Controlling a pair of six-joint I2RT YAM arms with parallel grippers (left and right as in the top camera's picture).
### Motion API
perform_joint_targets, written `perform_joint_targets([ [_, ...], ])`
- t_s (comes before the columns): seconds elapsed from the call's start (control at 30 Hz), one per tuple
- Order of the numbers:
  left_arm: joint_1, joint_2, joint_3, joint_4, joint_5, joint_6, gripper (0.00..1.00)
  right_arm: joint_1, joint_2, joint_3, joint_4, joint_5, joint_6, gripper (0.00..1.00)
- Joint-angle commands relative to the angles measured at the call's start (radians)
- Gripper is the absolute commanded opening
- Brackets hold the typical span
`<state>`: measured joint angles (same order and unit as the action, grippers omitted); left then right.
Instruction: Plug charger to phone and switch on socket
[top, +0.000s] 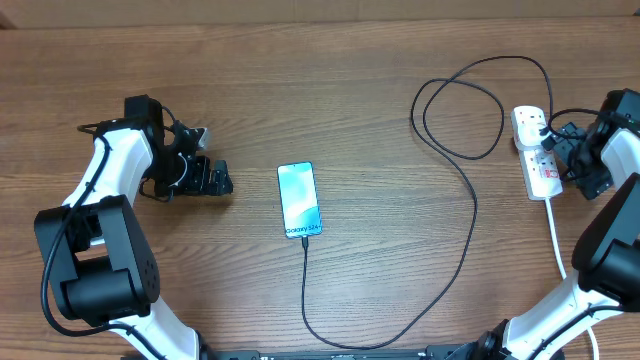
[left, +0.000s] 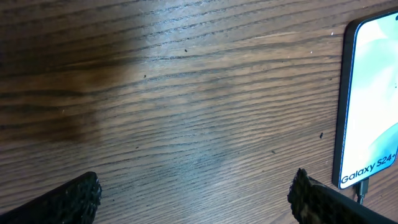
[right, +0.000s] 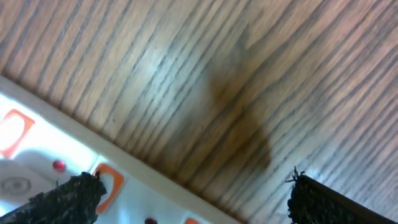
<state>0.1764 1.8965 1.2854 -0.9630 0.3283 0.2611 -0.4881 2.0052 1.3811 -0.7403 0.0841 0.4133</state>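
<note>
The phone (top: 299, 200) lies flat at mid-table, screen up, and shows again at the right edge of the left wrist view (left: 373, 93). The charger (top: 470, 215), a thin black cable, meets the phone's bottom edge with its tip (left: 362, 188), loops right and ends at a white plug (top: 541, 126) in the socket (top: 537, 160). My left gripper (top: 200, 180) (left: 196, 199) hangs open over bare wood left of the phone. My right gripper (top: 572, 160) (right: 199, 196) is open beside the socket (right: 43, 155), one fingertip (right: 74, 196) over its orange-marked switches.
The socket's thick white cord (top: 556, 240) runs toward the table's near edge on the right. The charger cable forms two loops (top: 460, 110) at the back right. Bare wood lies between the phone and the cable's long curve.
</note>
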Motion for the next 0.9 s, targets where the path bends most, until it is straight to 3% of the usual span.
perform_joint_targets([
  [0.0,-0.008,-0.008,0.004,0.001,0.001,-0.007,1.00,0.057,0.036,-0.036,-0.048,-0.082,-0.052,1.00],
  [0.27,-0.008,-0.008,0.004,0.001,0.001,-0.007,1.00,0.055,0.036,-0.035,-0.072,-0.077,-0.053,1.00],
  [0.4,-0.008,-0.008,0.004,0.001,0.001,-0.007,1.00,0.043,0.035,-0.031,-0.098,0.016,-0.052,1.00],
  [0.63,-0.008,-0.008,0.004,0.001,0.001,-0.007,1.00,0.014,0.009,0.161,-0.338,0.029,-0.091,1.00],
  [0.87,-0.008,-0.008,0.004,0.001,0.001,-0.007,1.00,0.017,-0.028,0.215,-0.388,0.000,-0.160,1.00],
])
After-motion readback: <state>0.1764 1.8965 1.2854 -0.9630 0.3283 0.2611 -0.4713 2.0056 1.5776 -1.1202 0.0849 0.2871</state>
